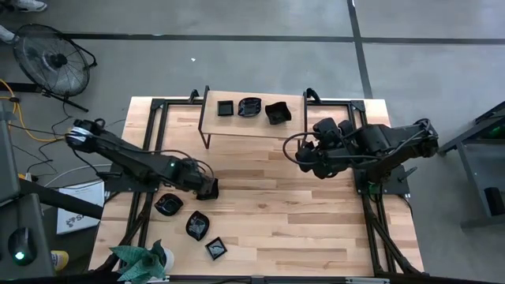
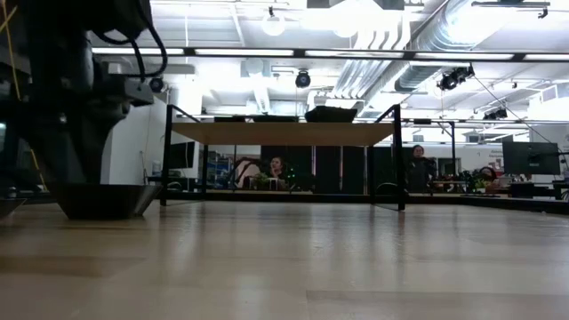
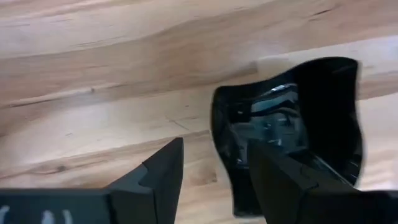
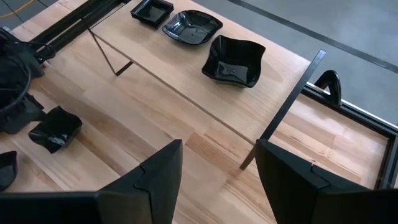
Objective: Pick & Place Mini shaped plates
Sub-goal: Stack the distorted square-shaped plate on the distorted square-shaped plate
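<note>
Left gripper sits low on the table, fingers parted astride the rim of one black plate, not clamping it. You have three plates on the raised shelf, and three more in front of it near the plant. Right gripper hovers open beside the shelf.
</note>
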Tool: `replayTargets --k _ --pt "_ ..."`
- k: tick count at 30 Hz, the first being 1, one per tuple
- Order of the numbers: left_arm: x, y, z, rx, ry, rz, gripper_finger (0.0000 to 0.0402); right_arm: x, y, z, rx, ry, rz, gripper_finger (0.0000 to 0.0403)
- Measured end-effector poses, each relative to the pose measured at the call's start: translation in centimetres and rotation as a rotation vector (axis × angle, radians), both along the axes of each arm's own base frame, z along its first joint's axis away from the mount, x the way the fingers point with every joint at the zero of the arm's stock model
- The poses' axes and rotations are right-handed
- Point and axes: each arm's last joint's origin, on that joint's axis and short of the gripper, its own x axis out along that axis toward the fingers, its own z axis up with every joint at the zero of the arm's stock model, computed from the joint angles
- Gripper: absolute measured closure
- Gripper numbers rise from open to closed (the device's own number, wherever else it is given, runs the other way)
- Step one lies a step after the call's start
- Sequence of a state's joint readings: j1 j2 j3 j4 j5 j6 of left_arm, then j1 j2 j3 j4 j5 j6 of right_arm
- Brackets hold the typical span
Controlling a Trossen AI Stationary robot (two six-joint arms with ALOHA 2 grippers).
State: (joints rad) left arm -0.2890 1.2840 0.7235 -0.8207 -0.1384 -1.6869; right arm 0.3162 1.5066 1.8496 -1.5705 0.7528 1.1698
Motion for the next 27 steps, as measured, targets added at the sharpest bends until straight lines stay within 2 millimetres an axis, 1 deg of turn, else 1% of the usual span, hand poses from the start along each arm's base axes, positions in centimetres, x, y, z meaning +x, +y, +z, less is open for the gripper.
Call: replayTargets --k 6,11,16,27 --pt "0.5 -0.2 -0.9 0.008 0.031 0.002 0.0232 0.0 0.0 0.0 0.000 -0.001 0.000 0.0206" --pt "1.0 -0.4 -1.3 -0.016 0.029 -0.007 0.0250 0.0 0.0 0.0 -0.001 -0.001 0.000 0.0206" --pt "1.3 -0.5 -1.4 -0.026 0.013 -0.009 0.0282 0.0 0.0 0.0 -0.006 0.002 0.003 0.0206" --pt "1.2 -0.5 -1.4 -0.044 0.025 -0.013 0.0359 0.0 0.0 0.0 -0.017 0.010 0.012 0.0206"
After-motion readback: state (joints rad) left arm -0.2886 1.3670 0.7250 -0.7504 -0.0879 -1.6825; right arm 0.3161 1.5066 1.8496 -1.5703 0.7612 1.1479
